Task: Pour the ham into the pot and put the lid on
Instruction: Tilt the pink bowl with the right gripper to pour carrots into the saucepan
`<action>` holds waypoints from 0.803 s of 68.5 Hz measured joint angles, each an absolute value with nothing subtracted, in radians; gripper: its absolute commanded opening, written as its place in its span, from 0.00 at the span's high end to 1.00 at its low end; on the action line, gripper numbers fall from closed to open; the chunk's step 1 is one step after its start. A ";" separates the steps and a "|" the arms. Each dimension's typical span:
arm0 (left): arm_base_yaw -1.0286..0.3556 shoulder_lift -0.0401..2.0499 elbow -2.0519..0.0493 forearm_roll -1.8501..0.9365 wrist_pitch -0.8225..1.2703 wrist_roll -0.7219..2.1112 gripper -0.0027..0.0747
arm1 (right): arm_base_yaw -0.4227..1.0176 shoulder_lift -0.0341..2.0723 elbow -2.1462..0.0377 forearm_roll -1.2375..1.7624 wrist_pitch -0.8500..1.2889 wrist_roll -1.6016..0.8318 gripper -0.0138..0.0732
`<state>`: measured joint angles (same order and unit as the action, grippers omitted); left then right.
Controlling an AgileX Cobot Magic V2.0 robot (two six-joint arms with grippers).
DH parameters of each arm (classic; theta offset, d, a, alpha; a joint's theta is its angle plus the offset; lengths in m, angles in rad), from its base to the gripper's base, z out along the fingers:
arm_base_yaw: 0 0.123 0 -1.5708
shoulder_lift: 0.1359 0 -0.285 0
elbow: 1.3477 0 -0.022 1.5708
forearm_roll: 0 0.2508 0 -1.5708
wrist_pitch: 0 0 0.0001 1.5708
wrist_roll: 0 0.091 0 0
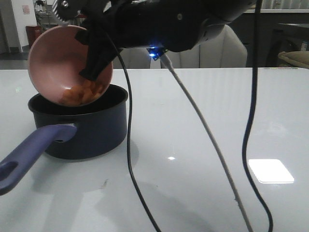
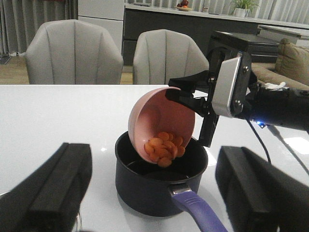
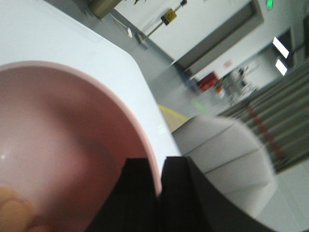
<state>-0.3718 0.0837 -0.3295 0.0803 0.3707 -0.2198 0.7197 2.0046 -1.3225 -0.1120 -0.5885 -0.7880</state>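
Note:
My right gripper (image 1: 95, 62) is shut on the rim of a salmon-pink bowl (image 1: 58, 58) and holds it tilted steeply over the pot (image 1: 91, 130). The ham (image 1: 84, 94), several small orange pieces, lies heaped at the bowl's low lip, just above the pot's black inside. In the left wrist view the bowl (image 2: 154, 113), ham (image 2: 164, 145) and dark navy pot (image 2: 145, 191) with its purple handle (image 2: 198, 212) sit between my open, empty left gripper (image 2: 154, 193). The right wrist view shows the gripper (image 3: 159, 179) pinching the bowl's rim (image 3: 145, 145). The lid is partly in view at the lower left of the left wrist view.
The pot's long handle (image 1: 29, 152) points toward the table's front left. Black and grey cables (image 1: 128, 145) hang from the right arm across the white table (image 1: 217, 96). Grey chairs (image 2: 72, 50) stand beyond the far edge.

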 measured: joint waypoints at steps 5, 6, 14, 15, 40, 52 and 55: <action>-0.372 0.084 -0.329 0.080 0.371 -0.220 0.24 | 0.724 2.016 -1.323 -0.108 -0.637 -0.867 0.68; -0.372 0.084 -0.329 0.080 0.371 -0.220 0.24 | 0.725 2.019 -1.323 -0.108 -0.647 -0.881 0.68; -0.372 0.084 -0.329 0.080 0.371 -0.220 0.24 | 0.725 2.040 -1.323 -0.098 -0.735 -0.979 0.68; -0.372 0.084 -0.329 0.080 0.371 -0.220 0.24 | 0.725 2.044 -1.323 -0.094 -0.751 -0.999 0.68; -0.372 0.084 -0.329 0.080 0.371 -0.220 0.24 | 0.725 2.048 -1.282 -0.074 -0.952 -1.152 0.68; -0.372 0.084 -0.329 0.080 0.371 -0.220 0.24 | 0.725 2.048 -1.277 -0.039 -1.040 -1.169 0.68; -0.372 0.084 -0.329 0.080 0.371 -0.220 0.24 | 0.725 2.048 -1.277 -0.029 -1.042 -1.163 0.68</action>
<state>-0.3718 0.0837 -0.3295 0.0803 0.3707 -0.2198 0.7247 2.0482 -1.2772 -0.0287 -1.0421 -1.1628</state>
